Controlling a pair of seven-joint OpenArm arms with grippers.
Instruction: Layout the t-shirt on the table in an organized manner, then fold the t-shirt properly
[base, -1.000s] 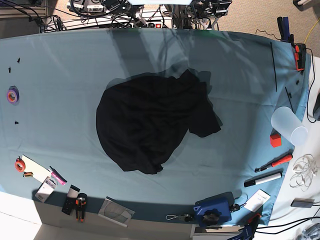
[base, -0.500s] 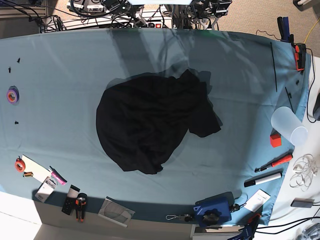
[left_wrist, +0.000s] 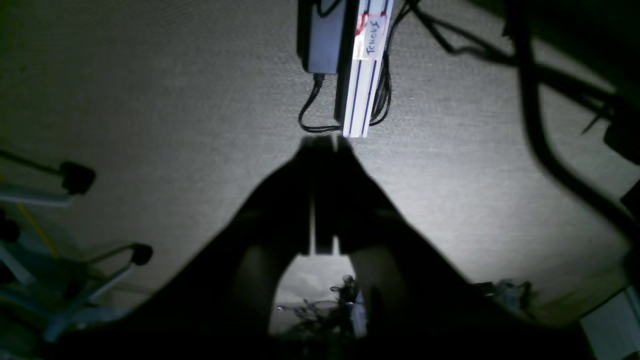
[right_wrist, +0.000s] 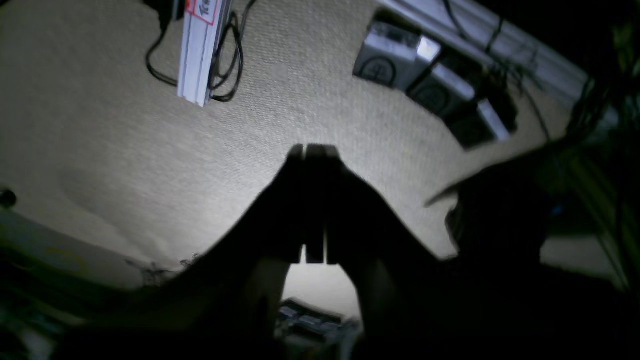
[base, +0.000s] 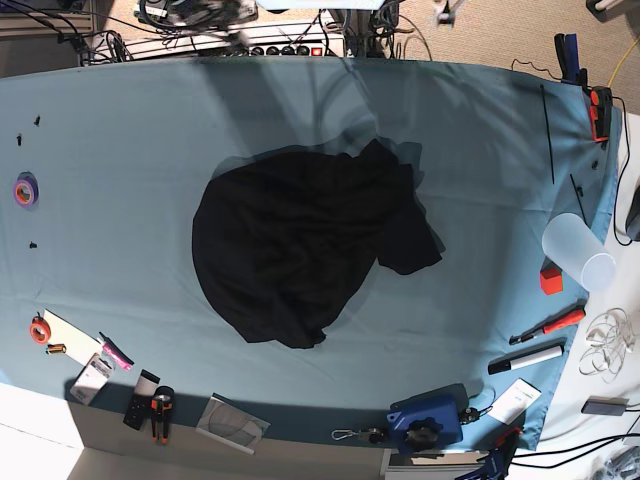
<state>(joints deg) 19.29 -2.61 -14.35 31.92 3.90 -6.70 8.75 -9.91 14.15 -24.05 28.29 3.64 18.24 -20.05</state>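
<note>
Beige carpet floor (left_wrist: 150, 100) carries black cables (left_wrist: 312, 107) and a white rail (left_wrist: 362, 65).

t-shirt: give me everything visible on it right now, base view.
The t-shirt is a black, soft cloth garment lying in a rumpled, roughly rounded heap near the middle of the table. It is not spread flat: folds run across it, a peak of cloth sticks up at its far edge, and one flap, possibly a sleeve, juts out toward the side with the clear cup. No print shows from here. It rests only on the teal cloth; no gripper touches it.
</note>
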